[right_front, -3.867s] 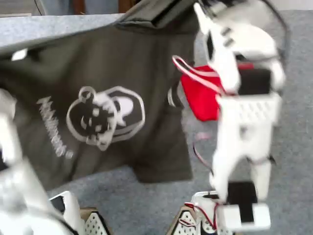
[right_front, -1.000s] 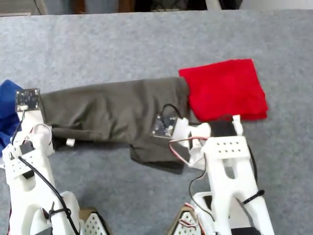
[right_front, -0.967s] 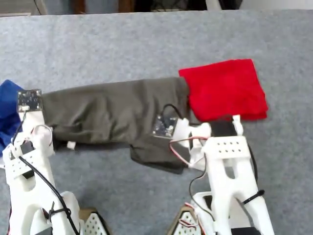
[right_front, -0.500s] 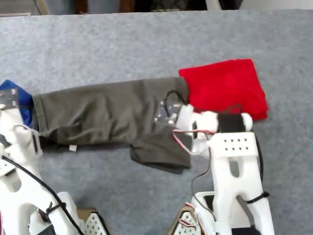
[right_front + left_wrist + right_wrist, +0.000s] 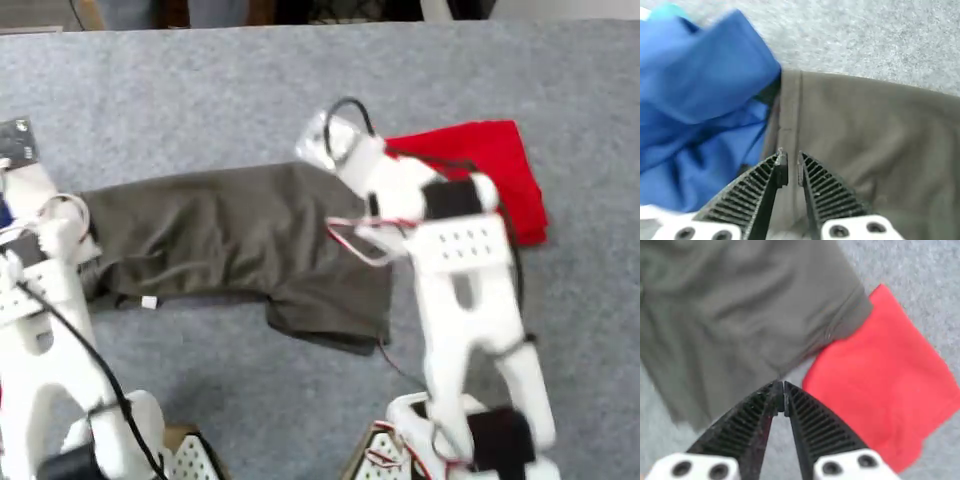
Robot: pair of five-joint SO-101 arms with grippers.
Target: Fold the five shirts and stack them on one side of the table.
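Note:
A dark olive shirt [image 5: 230, 240] lies folded into a long strip across the table, one sleeve end [image 5: 330, 315] sticking out toward the near edge. A folded red shirt [image 5: 500, 180] touches its right end. A crumpled blue shirt [image 5: 695, 100] lies against its left end. My left gripper [image 5: 789, 169] hovers over the olive shirt's [image 5: 865, 135] left hem, shut to a sliver with nothing in it. My right gripper [image 5: 780, 390] is shut and empty, above the spot where the olive shirt [image 5: 740, 315] meets the red shirt [image 5: 880, 380].
The grey cloth-covered table [image 5: 200, 90] lies bare along its far half and in the near strip by the arm bases. The left arm [image 5: 40, 270] stands at the table's left edge. The right arm [image 5: 450, 240] leans over the olive shirt's right end.
The olive shirt, held up spread out seconds ago, now lies flat in a strip. Over the last second the right arm rose and swung toward the far side, and the left arm moved that way too.

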